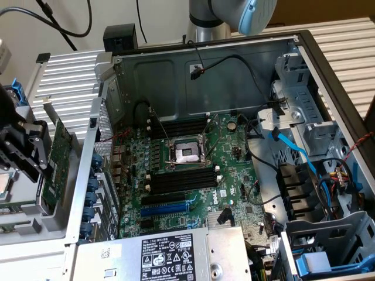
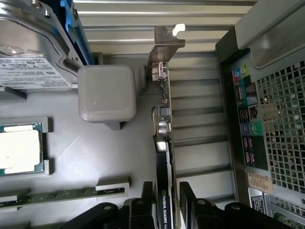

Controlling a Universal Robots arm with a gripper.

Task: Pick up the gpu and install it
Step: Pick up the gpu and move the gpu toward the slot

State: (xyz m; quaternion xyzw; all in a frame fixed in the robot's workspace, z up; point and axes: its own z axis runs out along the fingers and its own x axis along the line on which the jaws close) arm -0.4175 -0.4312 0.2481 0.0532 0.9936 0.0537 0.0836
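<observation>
The gpu [image 1: 58, 155] stands on edge in a grey holder [image 1: 53, 219] just outside the open computer case, at the exterior view's left. In the wrist view the gpu [image 2: 167, 133] shows edge-on: black shroud on one face, green board on the other, silver bracket [image 2: 164, 40] at the far end. My gripper [image 2: 165, 191] straddles the card's near end with a black finger [image 2: 147, 202] on each side, not yet closed on it. In the exterior view the gripper [image 1: 40, 149] sits at the card's outer side. The card still rests in its holder.
The green motherboard [image 1: 187, 170] lies inside the case, with a blue slot [image 1: 167, 206] and a power supply [image 1: 164, 254] near its front. Beside the card are the case's rear port panel [image 2: 250, 119], a grey block [image 2: 107, 93], a hard drive [image 2: 28, 52], a processor [image 2: 16, 148] and a memory stick [image 2: 47, 196].
</observation>
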